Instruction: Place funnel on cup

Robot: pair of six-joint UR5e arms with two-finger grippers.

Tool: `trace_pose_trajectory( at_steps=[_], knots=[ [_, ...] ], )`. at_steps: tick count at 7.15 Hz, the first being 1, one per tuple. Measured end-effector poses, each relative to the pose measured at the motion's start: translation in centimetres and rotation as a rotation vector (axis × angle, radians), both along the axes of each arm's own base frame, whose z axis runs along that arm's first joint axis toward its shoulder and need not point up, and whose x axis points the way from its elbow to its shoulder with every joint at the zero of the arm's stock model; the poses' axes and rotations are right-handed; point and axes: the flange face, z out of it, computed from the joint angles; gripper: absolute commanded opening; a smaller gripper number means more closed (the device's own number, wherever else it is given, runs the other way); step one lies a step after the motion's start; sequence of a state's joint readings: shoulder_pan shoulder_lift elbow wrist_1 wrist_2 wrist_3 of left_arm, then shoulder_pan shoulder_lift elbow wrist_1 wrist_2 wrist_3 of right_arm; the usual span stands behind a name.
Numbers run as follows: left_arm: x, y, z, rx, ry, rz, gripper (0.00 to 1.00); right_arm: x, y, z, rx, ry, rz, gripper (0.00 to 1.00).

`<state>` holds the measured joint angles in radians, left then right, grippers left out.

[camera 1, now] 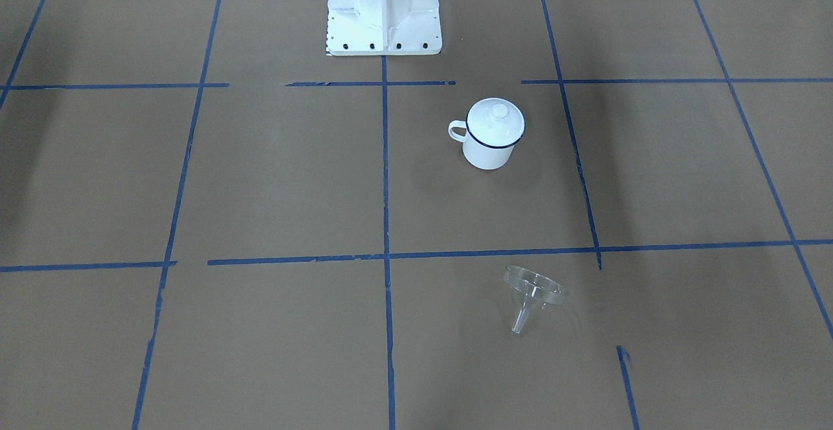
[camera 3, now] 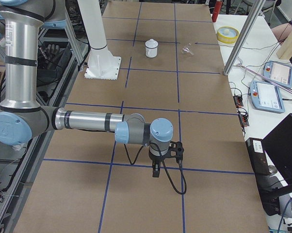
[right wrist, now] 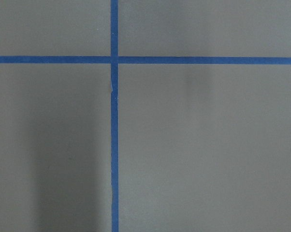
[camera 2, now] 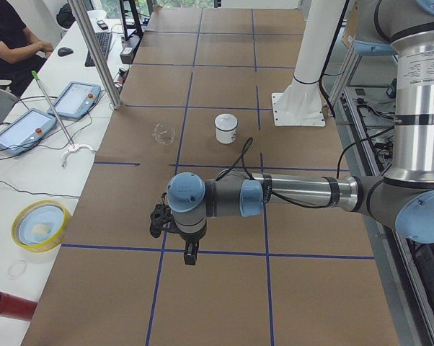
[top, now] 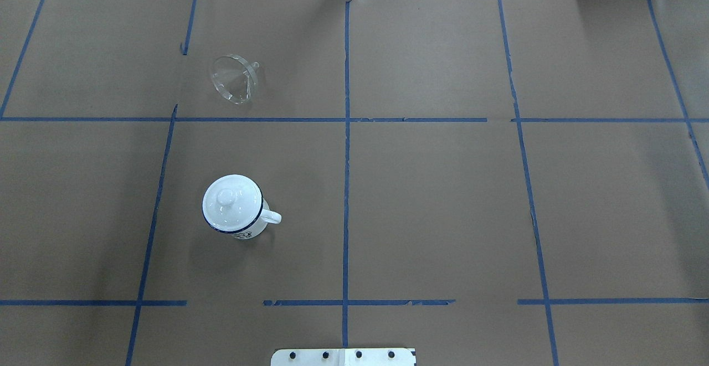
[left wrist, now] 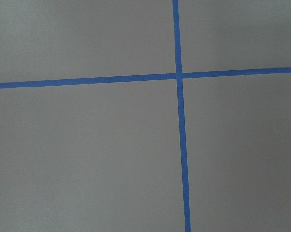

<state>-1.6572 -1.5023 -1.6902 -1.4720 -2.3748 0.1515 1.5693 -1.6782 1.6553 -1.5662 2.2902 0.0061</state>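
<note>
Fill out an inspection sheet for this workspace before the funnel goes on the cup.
Surface: brown paper-covered table gridded with blue tape lines.
Job's things: white enamel mug with dark blue rim, upright; small transparent wide-rimmed funnel, lying on its side, apart from the mug.
Clutter: round white knobbed lid sits on the mug, covering its mouth.
Grippers: left gripper and right gripper hang over bare paper, far from both things; whether the fingers are open cannot be told.
Cables: black cable loops from the right wrist.
Surroundings: seated operator, control pendants and yellow-rimmed dish on the side bench.
</note>
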Motion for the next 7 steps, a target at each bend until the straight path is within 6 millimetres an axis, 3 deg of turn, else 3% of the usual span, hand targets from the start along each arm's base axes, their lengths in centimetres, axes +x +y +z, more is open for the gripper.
trace_pose_trajectory(
  at_steps=[3, 4, 5, 7],
  knots=[
    [-0.4, 0.6, -0.3, 0.022, 0.001, -0.015, 1.0, 0.0, 0.0, 0.0, 0.0, 0.0, 0.0, 1.0],
    [0.0, 0.1, -2.3, 0.082, 0.001, -0.022, 1.0, 0.0, 0.0, 0.0, 0.0, 0.0, 0.0, 1.0],
    [1.6, -0.6, -5.7, 0.123, 0.018, -0.045, 1.0, 0.0, 0.0, 0.0, 0.001, 0.0, 0.0, 1.0],
    [8.1, -1.5, -14.5, 0.02, 0.1, -0.166, 1.0, 0.0, 0.0, 0.0, 0.001, 0.0, 0.0, 1.0]
  ],
)
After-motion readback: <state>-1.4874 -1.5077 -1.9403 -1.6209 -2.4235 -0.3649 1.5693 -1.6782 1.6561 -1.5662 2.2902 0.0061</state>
